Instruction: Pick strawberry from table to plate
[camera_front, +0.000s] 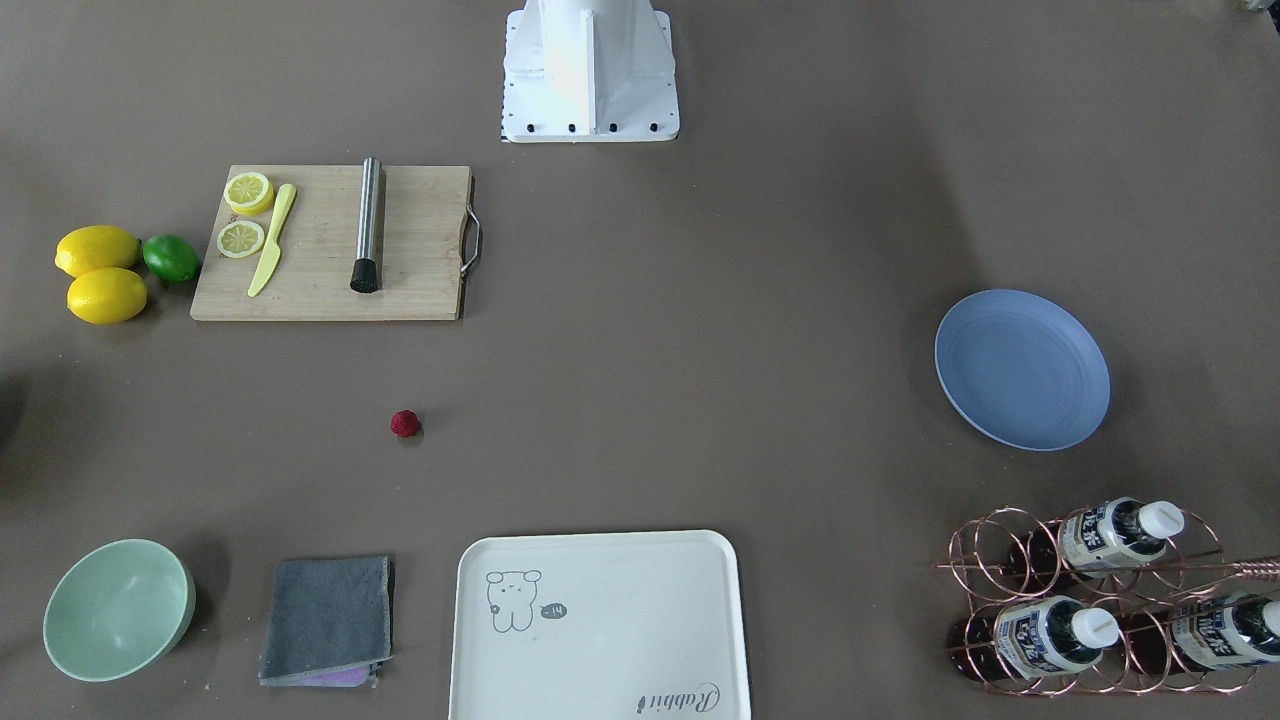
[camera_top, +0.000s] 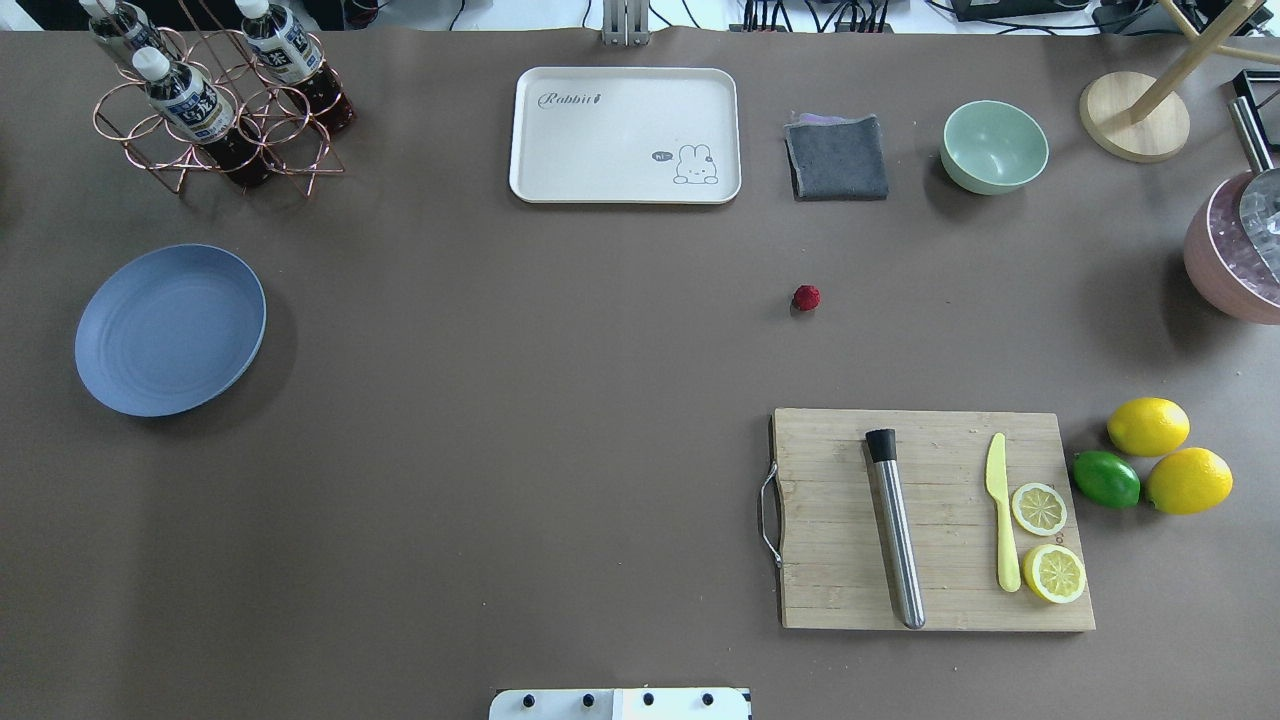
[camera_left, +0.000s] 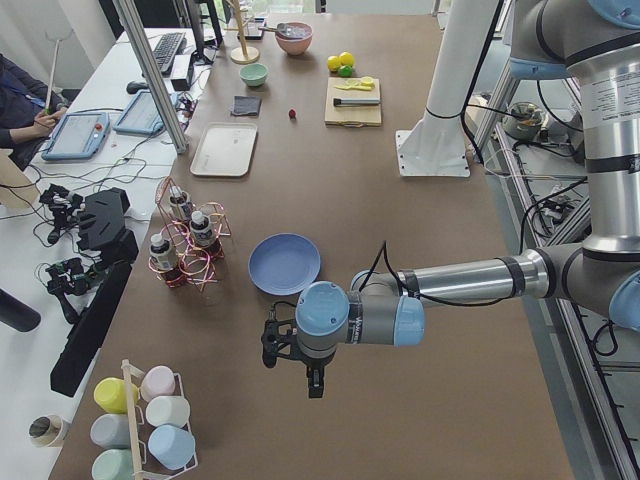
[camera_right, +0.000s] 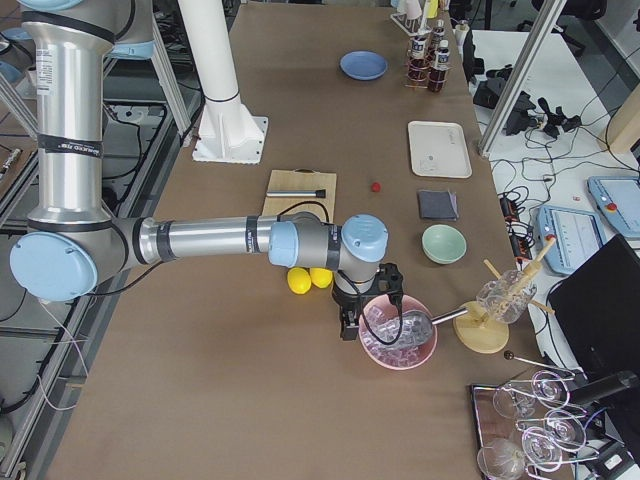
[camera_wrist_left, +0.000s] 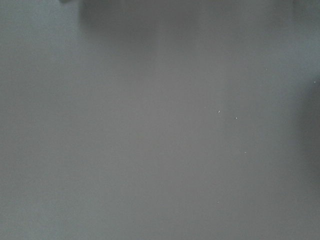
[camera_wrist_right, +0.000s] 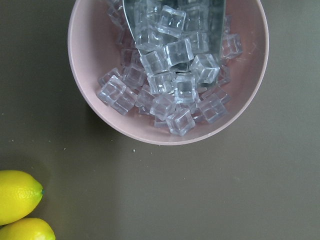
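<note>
Right gripper (camera_right: 350, 322): hangs beside the ice bowl (camera_wrist_right: 82, 50); finger state cannot be determined. Left gripper (camera_left: 292, 355): beyond the plate (camera_top: 170, 330), state likewise undetermined. Strawberry (camera_top: 806, 297): on bare table (camera_top: 500, 400) between tray (camera_top: 600, 150) and board (camera_top: 820, 500), toward table centre from the right gripper. Judged: the right arm is nearer.

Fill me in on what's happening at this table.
Nothing is being handled yet. The strawberry lies on the bare table between the cutting board and the cream tray, and the blue plate sits empty on the robot's left. The left gripper hangs over the table near the plate; the right gripper hangs beside a pink bowl of ice.
</note>
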